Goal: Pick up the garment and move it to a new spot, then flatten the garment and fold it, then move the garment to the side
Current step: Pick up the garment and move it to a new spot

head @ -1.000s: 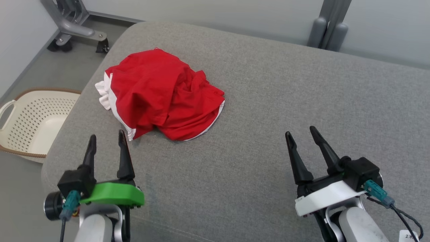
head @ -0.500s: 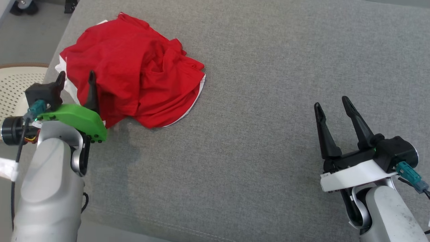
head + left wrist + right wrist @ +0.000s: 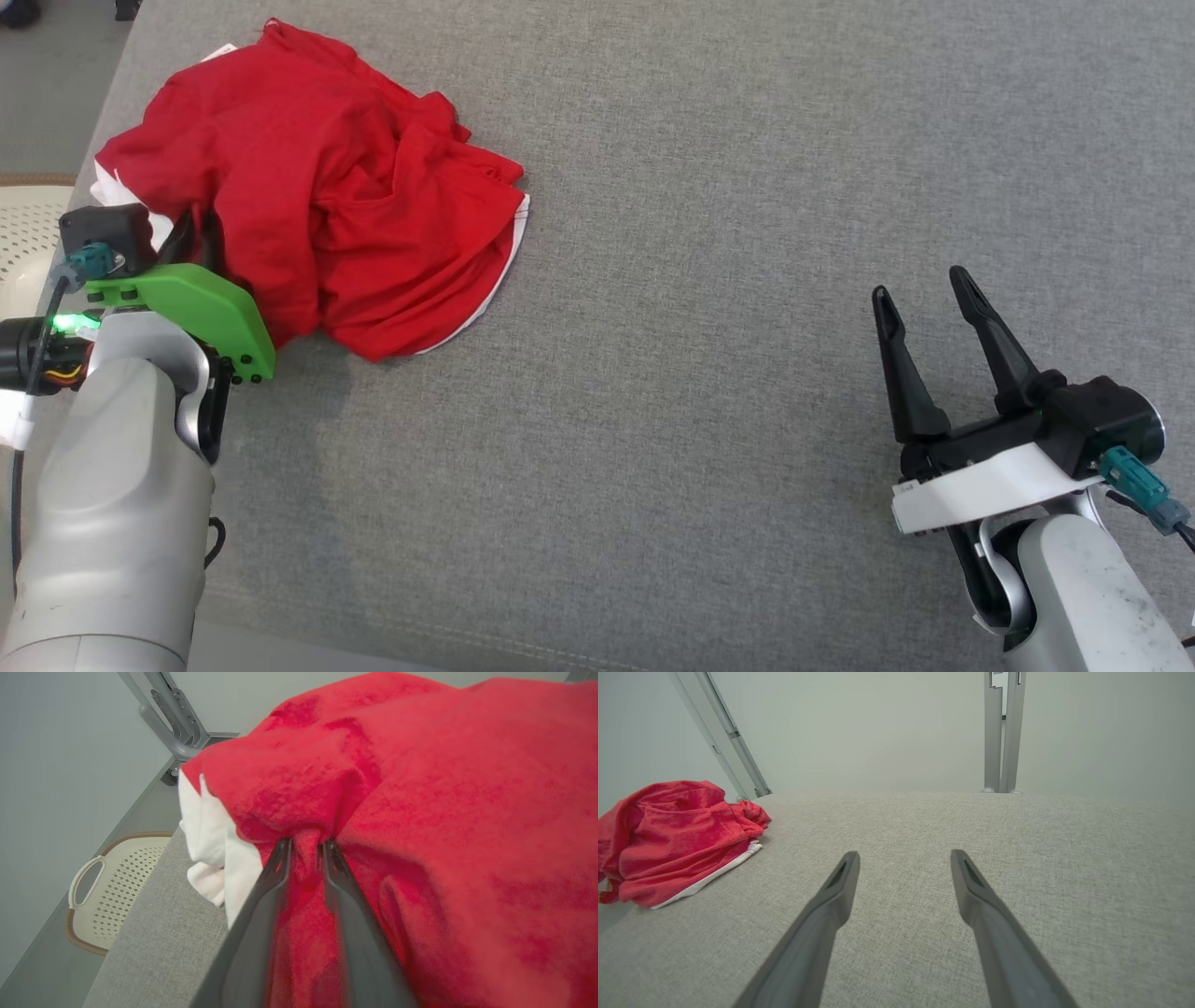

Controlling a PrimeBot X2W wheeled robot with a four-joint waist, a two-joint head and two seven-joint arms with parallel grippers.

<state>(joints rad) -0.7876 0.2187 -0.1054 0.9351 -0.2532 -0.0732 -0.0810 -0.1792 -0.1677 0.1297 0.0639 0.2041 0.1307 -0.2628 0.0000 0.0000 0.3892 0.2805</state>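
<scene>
Jaws of left gripper point(image 3: 306, 843) pinch one garment point(image 3: 327, 187).

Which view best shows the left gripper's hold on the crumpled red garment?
Left wrist view: the left gripper pinches a fold of the crumpled red garment, close up. Head view: cloth covers its fingertips. Right wrist view: garment far left.

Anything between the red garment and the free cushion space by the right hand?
Nothing visible lies on the cushion between the garment and the open right hand. The left hand pinches a garment fold.
</scene>
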